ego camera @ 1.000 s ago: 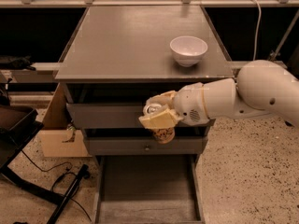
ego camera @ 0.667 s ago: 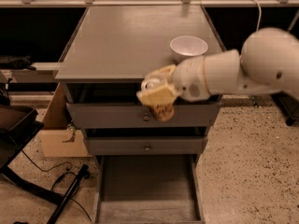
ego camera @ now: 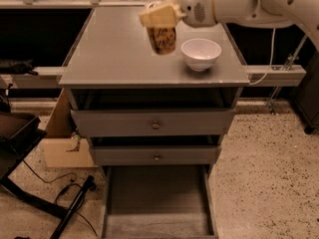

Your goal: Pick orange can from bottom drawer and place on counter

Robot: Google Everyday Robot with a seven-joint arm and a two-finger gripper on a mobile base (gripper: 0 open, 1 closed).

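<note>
My gripper (ego camera: pixel 160 18) is shut on the orange can (ego camera: pixel 161 39) and holds it upright above the counter (ego camera: pixel 109 49), just left of the white bowl. The can has tan-orange sides with dark speckles; its top is hidden by the pale fingers. The arm reaches in from the upper right. The bottom drawer (ego camera: pixel 157 198) stands pulled open at the foot of the cabinet, with a bare grey floor.
A white bowl (ego camera: pixel 201 54) sits on the right part of the counter, close to the can. Two upper drawers with round knobs (ego camera: pixel 155 125) are partly open. A cardboard box (ego camera: pixel 62 143) and black cables lie on the floor at the left.
My gripper has lifted the orange can from in front of the upper drawers up and over the counter, beside the white bowl.
</note>
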